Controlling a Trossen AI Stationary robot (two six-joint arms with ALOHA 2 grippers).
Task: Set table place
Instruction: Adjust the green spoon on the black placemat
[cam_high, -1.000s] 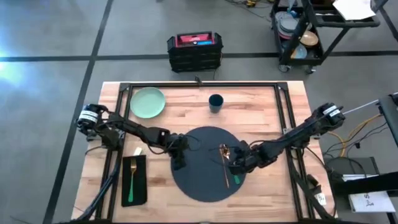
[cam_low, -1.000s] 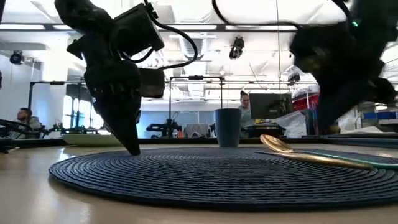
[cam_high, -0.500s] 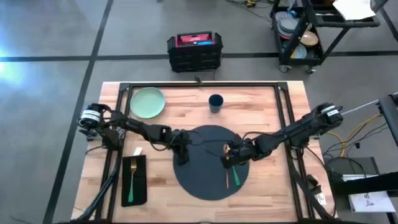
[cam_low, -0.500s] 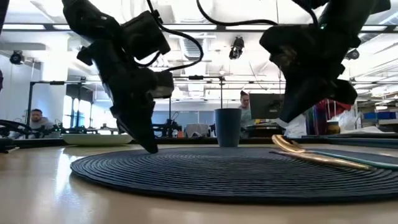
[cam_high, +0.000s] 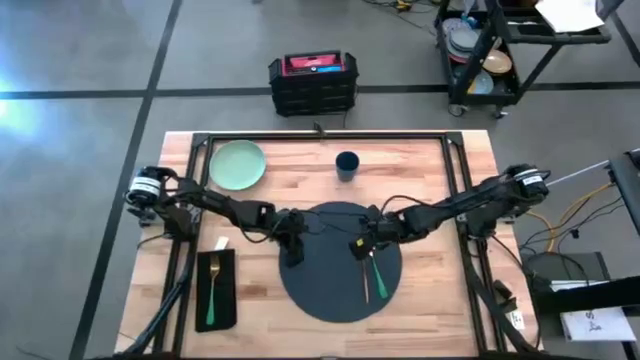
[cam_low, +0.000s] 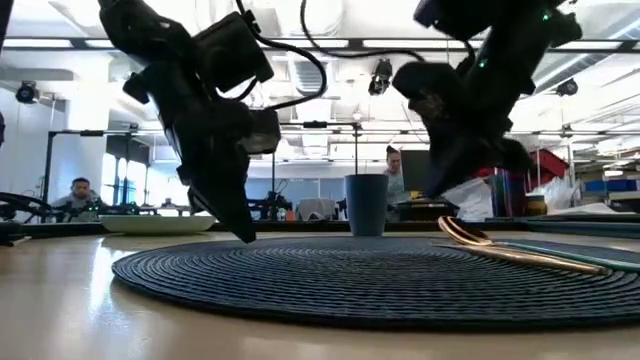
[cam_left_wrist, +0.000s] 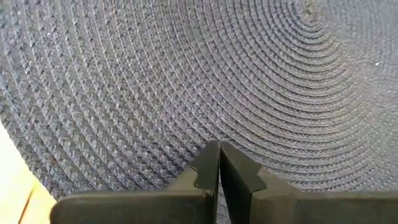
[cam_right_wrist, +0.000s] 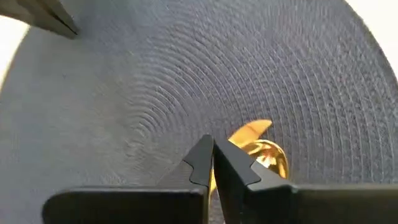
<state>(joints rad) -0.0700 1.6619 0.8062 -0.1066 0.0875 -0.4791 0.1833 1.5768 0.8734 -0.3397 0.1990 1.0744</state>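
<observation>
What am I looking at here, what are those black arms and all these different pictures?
It is a robot with two dark arms at a wooden table. One picture looks straight down, one looks level across the tabletop, and two come from cameras on the wrists. A round dark placemat lies in the middle. The left gripper sits at the mat's edge, jaws shut on nothing. The right gripper is over the mat, jaws shut, just above a gold spoon with a green handle. Farther back stand a pale green plate and a dark blue cup; a fork rests on a black napkin.
</observation>
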